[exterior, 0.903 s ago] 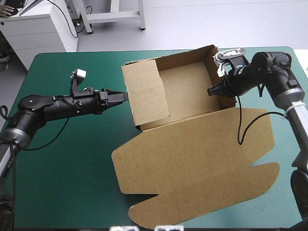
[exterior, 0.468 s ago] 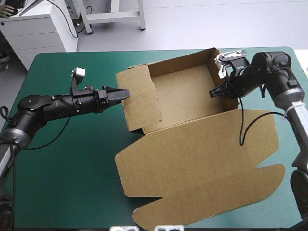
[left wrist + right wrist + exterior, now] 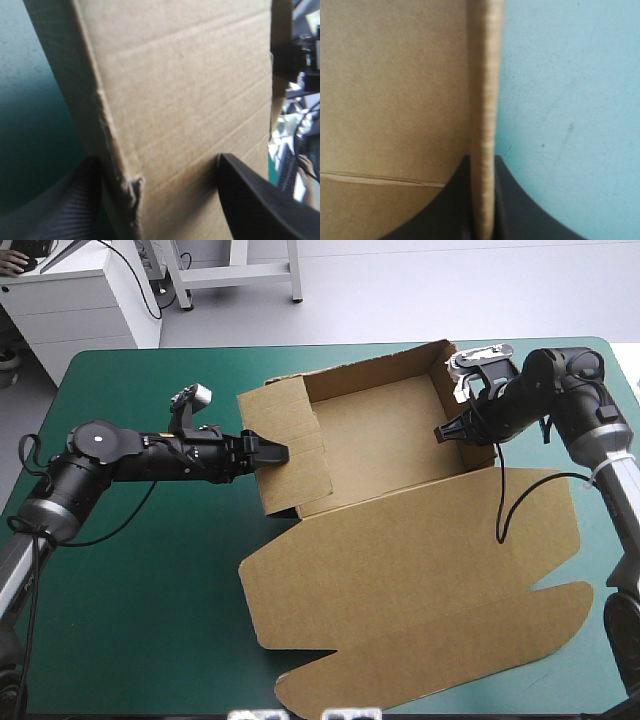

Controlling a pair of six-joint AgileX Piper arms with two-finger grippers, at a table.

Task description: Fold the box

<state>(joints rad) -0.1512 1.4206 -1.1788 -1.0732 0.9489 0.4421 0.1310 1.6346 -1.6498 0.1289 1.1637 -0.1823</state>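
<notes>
- Brown board takes up the middle of the teal-green cover (image 3: pixel 140 590): the box (image 3: pixel 400 570) stands as an open tray toward the far edge, with its lid lying flat toward the near edge.
- My left gripper (image 3: pixel 272 452) is at the tray's left wall. Its fingers are spread wide and the wall's folded edge stands between them, not pinched.
- My right gripper (image 3: pixel 440 432) is on the right wall, fingers nearly together and clamped on the board's top edge, one inside the tray and one outside.

You can't see contact faces of the right gripper (image 3: pixel 483 167): the box (image 3: pixel 395 90) wall edge covers them. Left wrist view: wall blurred, cropped.
</notes>
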